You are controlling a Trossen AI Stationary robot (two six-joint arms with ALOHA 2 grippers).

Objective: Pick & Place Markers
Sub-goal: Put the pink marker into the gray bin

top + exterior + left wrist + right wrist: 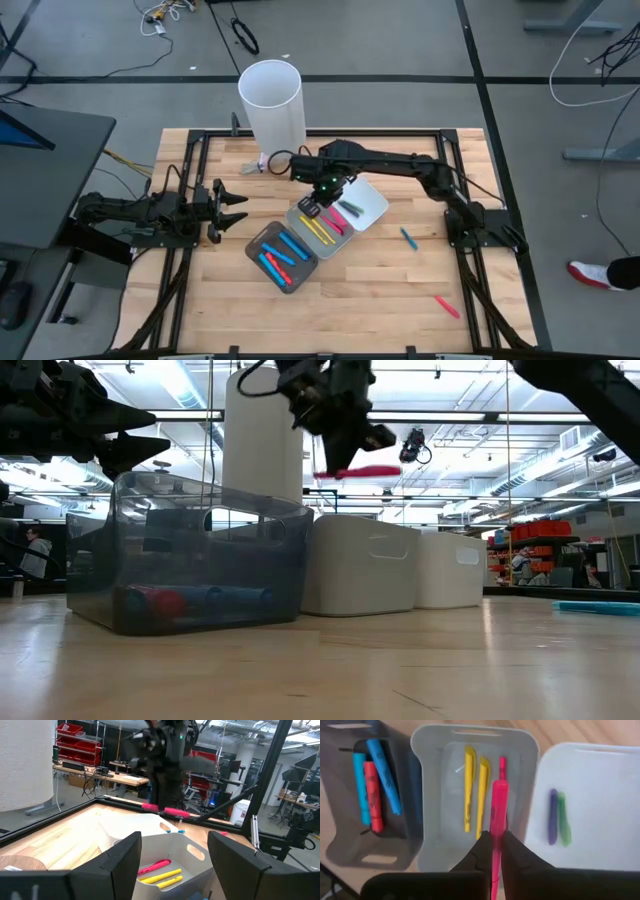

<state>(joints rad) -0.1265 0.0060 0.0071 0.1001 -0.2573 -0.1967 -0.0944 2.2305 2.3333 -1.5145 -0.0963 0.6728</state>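
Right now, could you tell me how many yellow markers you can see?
2. Both yellow markers lie side by side in the middle grey tray, beside a pink marker; others may be hidden under the right gripper.

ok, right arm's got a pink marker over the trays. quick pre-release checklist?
1. Grip: right gripper shut on the pink marker: ok.
2. Position: marker hangs above the middle grey tray, not the dark tray or white tray: ok.
3. Sort match: that tray holds two yellow markers and another pink one: ok.
4. Clearance: marker is well above the tray rims in the low view: ok.
5. Left gripper open, parked beside the dark tray, clear of the drop: ok.
6. Strays: blue marker and red marker on the table: not ok.
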